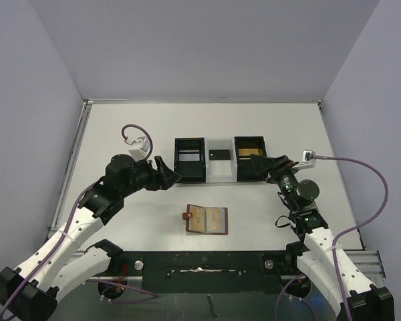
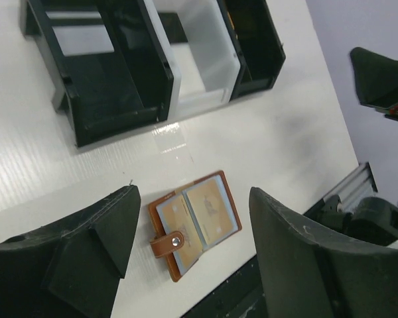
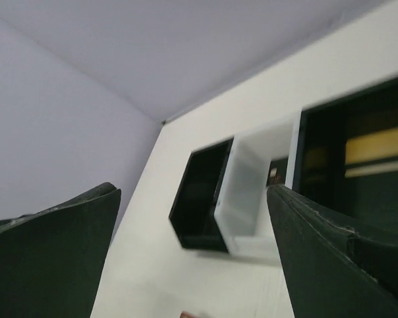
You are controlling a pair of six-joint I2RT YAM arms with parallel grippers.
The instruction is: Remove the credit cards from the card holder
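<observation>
Left gripper [image 1: 172, 176] and right gripper [image 1: 252, 162] open, empty: I risk dragging the unpinned reddish-brown leather card holder [image 1: 206, 219] at six o'clock when pulling its gold-tan credit cards [image 2: 211, 209].

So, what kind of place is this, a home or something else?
Probably a robotics laboratory test cell: a white table closed in by plain lilac walls, a left arm and a right arm fixed at its near edge, a card holder and a tray set out.
</observation>
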